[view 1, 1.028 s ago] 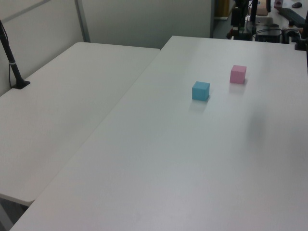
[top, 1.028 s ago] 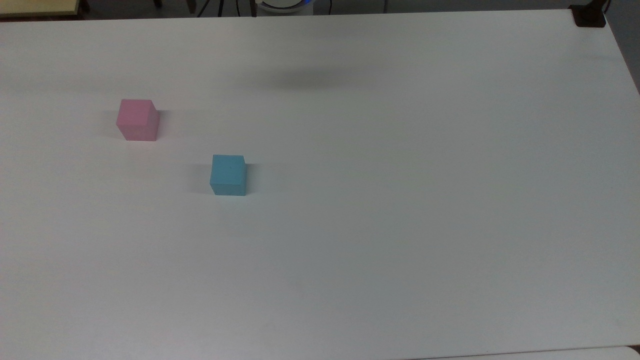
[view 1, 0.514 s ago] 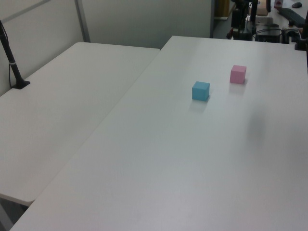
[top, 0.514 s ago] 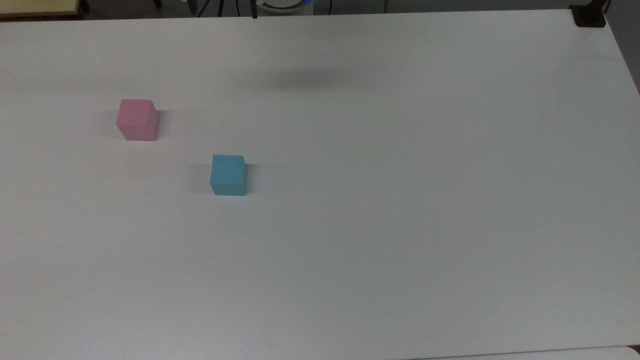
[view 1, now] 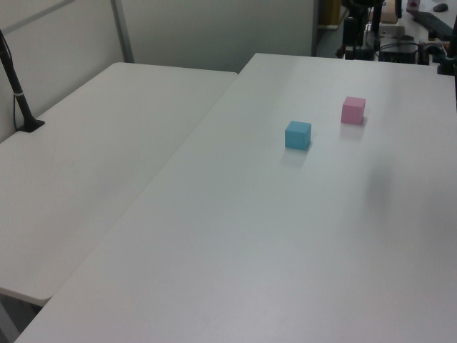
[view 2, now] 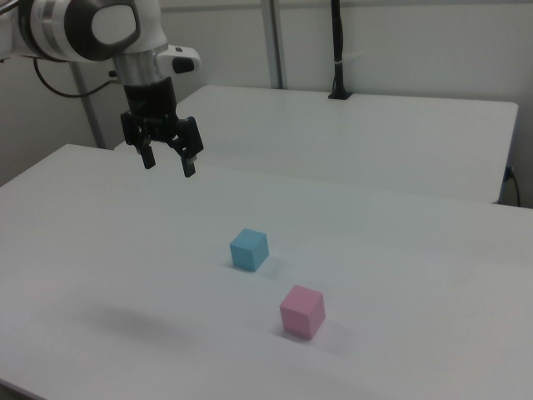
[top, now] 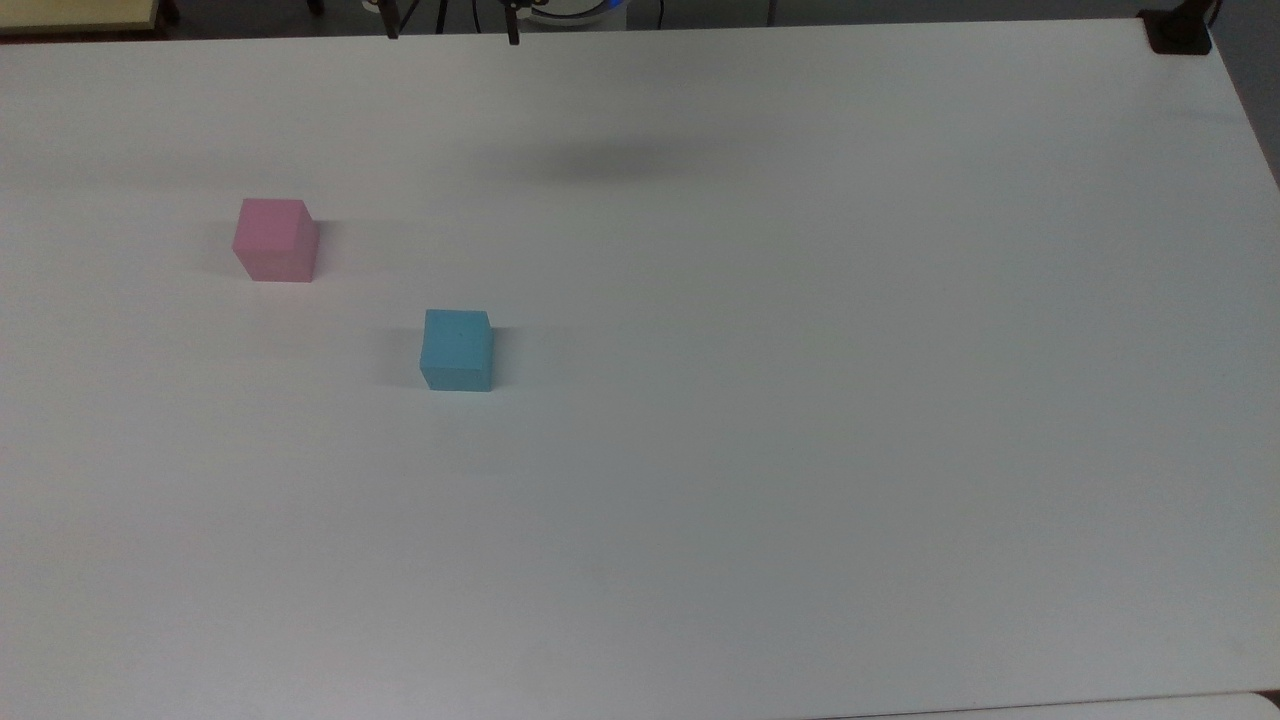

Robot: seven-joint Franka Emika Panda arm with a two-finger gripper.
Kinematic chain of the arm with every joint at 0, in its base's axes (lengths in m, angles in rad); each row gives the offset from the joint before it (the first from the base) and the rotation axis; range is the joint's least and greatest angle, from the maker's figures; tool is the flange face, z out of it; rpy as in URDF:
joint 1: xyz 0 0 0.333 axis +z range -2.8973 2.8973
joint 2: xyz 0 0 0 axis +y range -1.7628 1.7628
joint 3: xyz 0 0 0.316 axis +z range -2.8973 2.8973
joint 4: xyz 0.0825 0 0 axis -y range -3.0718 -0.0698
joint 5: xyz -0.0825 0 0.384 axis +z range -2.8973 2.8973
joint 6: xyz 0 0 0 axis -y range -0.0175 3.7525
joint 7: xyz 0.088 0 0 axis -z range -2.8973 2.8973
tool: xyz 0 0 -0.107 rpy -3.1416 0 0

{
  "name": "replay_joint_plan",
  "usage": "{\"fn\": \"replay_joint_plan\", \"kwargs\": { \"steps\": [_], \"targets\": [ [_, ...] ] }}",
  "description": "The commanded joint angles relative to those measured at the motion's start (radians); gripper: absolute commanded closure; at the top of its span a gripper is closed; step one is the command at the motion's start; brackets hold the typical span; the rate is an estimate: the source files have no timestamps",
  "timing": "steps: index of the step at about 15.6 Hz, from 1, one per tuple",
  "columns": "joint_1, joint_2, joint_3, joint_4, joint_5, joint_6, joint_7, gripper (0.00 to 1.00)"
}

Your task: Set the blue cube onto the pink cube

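From my station, the biggest thing is the broad white matte table (top: 800,400), with a second white table (view 1: 93,157) butted against it on the left view's left. Above the main table hangs the white and black Franka arm (view 2: 92,29), its black two-finger gripper (view 2: 169,162) pointing down, high off the surface. The fingers stand wide apart and hold nothing.

The small sky-blue matte cube (top: 457,349) sits flat on the table, apart from the small pale pink matte cube (top: 275,239), which lies up and toward the top view's left of it. In the right view the gripper is up and to the left of the blue cube, well apart from both.

I judge the blue cube to be light and stiff, perhaps foam or painted wood, with a dull face that should not slip. I would take it across two opposite side faces, near mid-height, pads square to the faces so it does not twist. Being light, it may skid if one finger touches first.

The right view gives me the arm, gripper and its height over the table. The top view shows just two dark fingertips (top: 512,35) at its upper edge, plus a soft shadow (top: 620,160) on the table. The left view gives the cubes' spacing and a black post (view 1: 18,93) on the neighbouring table.
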Motion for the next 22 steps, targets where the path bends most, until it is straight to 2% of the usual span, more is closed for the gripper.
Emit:
{"fn": "replay_joint_plan", "kwargs": {
  "steps": [1,4,7,15,22],
  "targets": [
    [0.002,-0.005,0.000,-0.001,0.006,-0.014,-0.021,0.00],
    [-0.005,-0.005,-0.002,0.005,0.021,-0.014,-0.013,0.00],
    [-0.015,-0.009,-0.008,0.014,0.074,-0.015,0.005,0.00],
    [-0.021,-0.006,-0.002,0.021,0.072,-0.014,0.013,0.00],
    [-0.049,0.030,-0.003,0.013,0.037,0.002,-0.036,0.00]
  ]
}}
